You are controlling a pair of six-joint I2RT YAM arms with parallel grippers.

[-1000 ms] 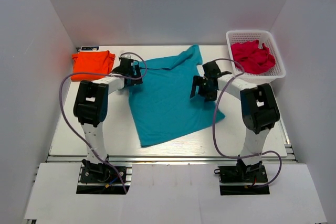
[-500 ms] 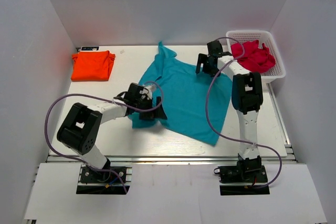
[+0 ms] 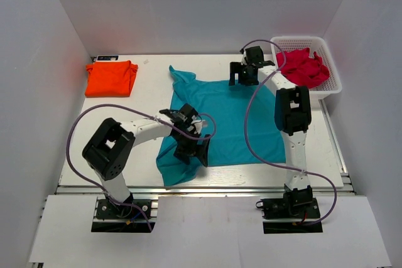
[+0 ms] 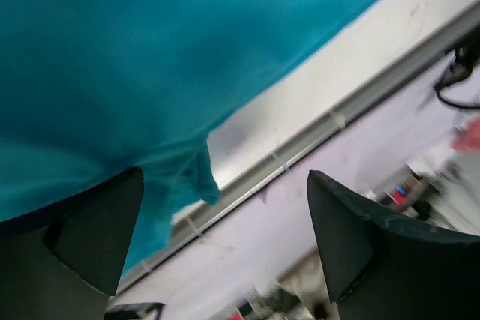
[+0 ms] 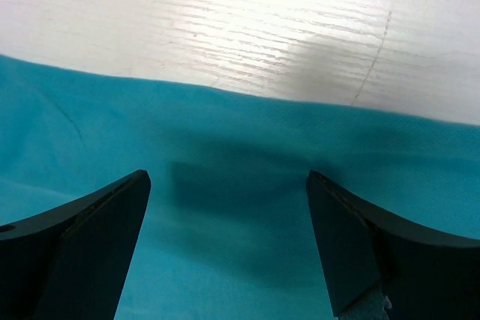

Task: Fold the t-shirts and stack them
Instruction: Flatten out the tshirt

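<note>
Teal t-shirt [image 3: 232, 123], newly dragged round and respread on counter [image 3: 151, 92] (folding not begun); left gripper [image 3: 193, 152] and right gripper [image 3: 244, 80] both wide, empty.

Robotics lab test cell — white panel walls [image 3: 38, 61] boxing in table [image 3: 144, 92], aluminium rail [image 3: 207, 188] edge.

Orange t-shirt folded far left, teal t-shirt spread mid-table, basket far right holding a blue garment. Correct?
Not quite: the garment in the basket is red, not blue, per the top external view. The orange t-shirt and teal t-shirt are as stated.
</note>
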